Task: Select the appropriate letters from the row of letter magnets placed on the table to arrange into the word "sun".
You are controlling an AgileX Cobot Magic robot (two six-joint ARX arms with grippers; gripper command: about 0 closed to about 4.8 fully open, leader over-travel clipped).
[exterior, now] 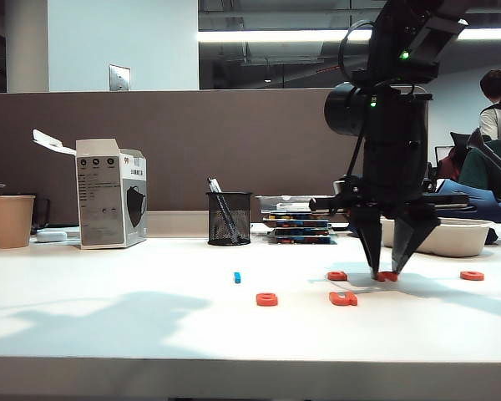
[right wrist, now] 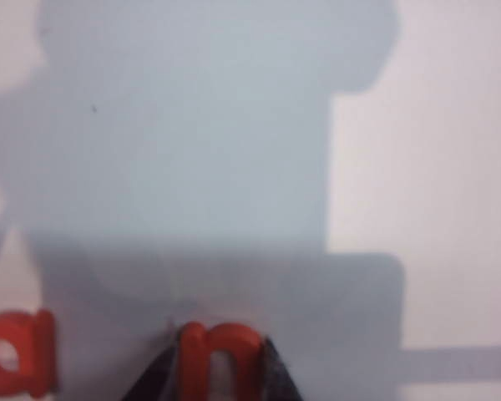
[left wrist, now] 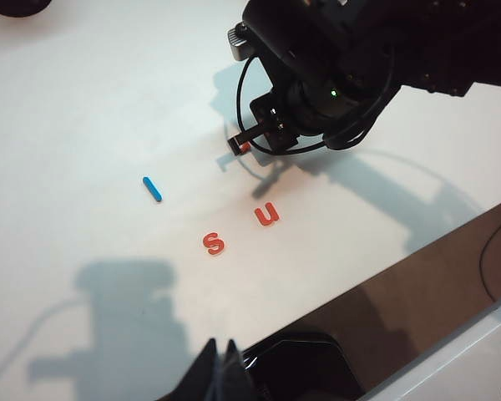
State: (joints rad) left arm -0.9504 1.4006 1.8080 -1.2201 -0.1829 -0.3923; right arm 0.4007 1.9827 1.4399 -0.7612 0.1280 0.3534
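The word is being built at the front of the table (exterior: 108,317): an S (left wrist: 214,244) and a U (left wrist: 267,215) are already lying side by side, forward of the right gripper (exterior: 387,271). The N (right wrist: 221,359) is being pinched between the right gripper's fingertips, which are clamped on its two sides while it is sitting on or only just off the surface; which one cannot be told. By judgement, two thirds of the job are done, and the N is left to be carried to the spot just beyond the U.

An unused orange letter (exterior: 337,275) is lying just beside the right gripper, another orange letter (exterior: 472,275) farther off on its other side, and the blue piece (left wrist: 152,190) well apart.

The left gripper (left wrist: 221,372) is being held back near the table's front edge, its fingertips apparently together with nothing seen between them.

Behind the right gripper, pens are being held in a mesh pen cup (exterior: 229,219); the contents of the paper cup (exterior: 11,220) and white tray (exterior: 451,238) cannot be seen.
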